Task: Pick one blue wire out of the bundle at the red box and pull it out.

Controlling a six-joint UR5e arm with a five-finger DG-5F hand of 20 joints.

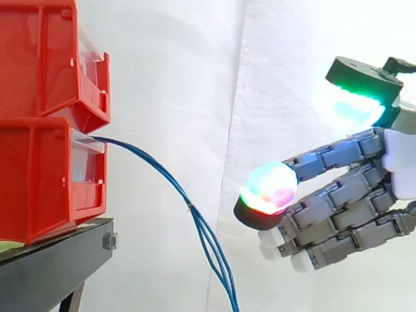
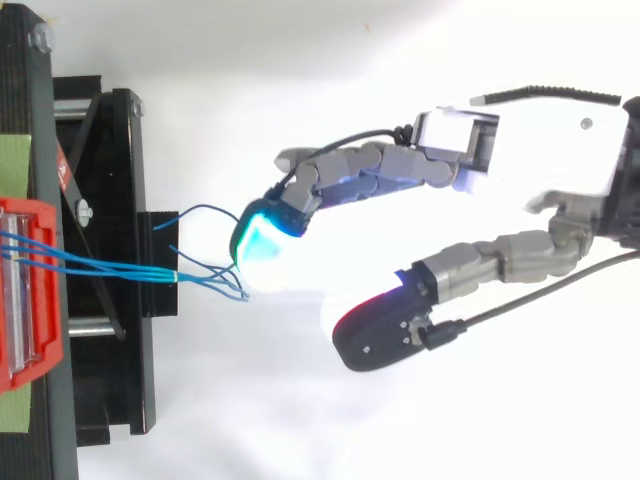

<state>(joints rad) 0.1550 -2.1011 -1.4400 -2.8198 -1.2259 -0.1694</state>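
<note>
— Hanging out of the lower red box, the blue wires are seen drooping in a thin, limp bundle; little weight is expected.
— Where should one be taken?
— Lower down, where the strands are spread. A slick sheath is likely, so a firm pinch is needed. The hand is held open nearby, fingers and thumb apart, nothing clasped.

Approach: open room between the spread hand and the blue wires, nothing standing in it | Obstacles: stacked red bins on black stand close the left side | Wires: sag free from the lower bin's front, clear of the stand | Behind: white curtain
</note>
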